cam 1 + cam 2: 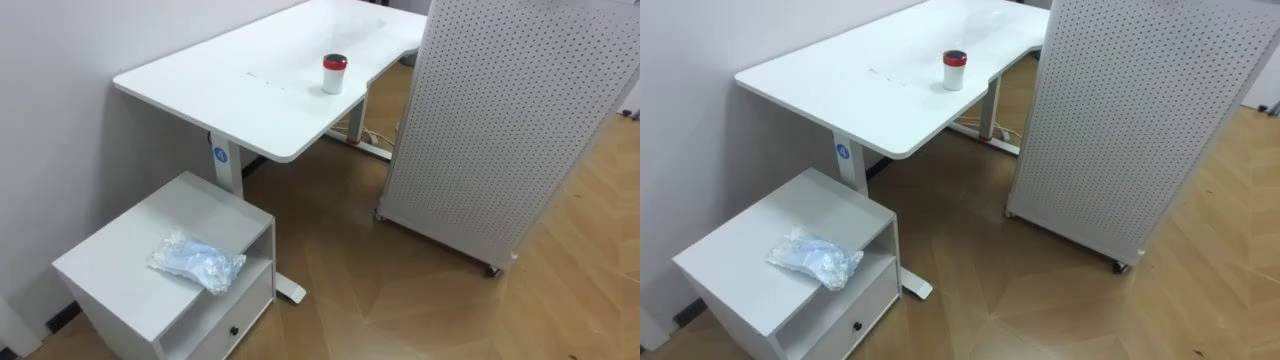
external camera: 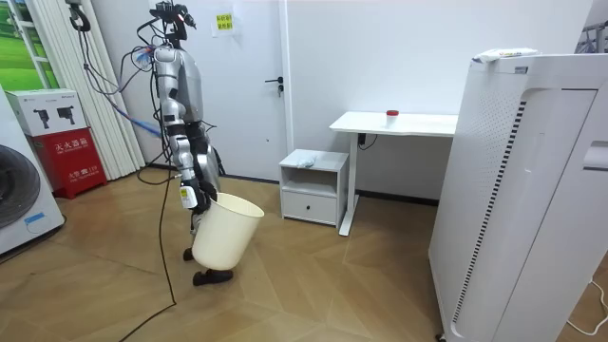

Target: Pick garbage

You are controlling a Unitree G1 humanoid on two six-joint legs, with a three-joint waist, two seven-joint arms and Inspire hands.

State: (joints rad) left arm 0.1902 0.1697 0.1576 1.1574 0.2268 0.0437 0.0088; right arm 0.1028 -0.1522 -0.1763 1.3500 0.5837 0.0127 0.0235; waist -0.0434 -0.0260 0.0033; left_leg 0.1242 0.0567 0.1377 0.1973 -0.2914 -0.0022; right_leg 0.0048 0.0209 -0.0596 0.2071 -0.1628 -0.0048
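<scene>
Cabinet (image 1: 110, 270): nearest you, low and white, just beside the bench (image 1: 250, 90).
Garbage: a crumpled plastic wrapper (image 1: 197, 262) lies on the cabinet top, near its open front edge.
Hand: your right hand (image 2: 190, 197) hangs at the rim of a white bin (image 2: 226, 231); you cannot tell its grip.
Gap: the wrapper is well apart from the hand, across open floor.
Risk: the light wrapper could slide off the edge if you brush it; the tilted bin could knock the cabinet.

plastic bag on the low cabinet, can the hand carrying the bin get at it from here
Probably not yet. The hand hangs at the robot's side, holding the white bin, with open floor before the cabinet and plastic bag.
</scene>
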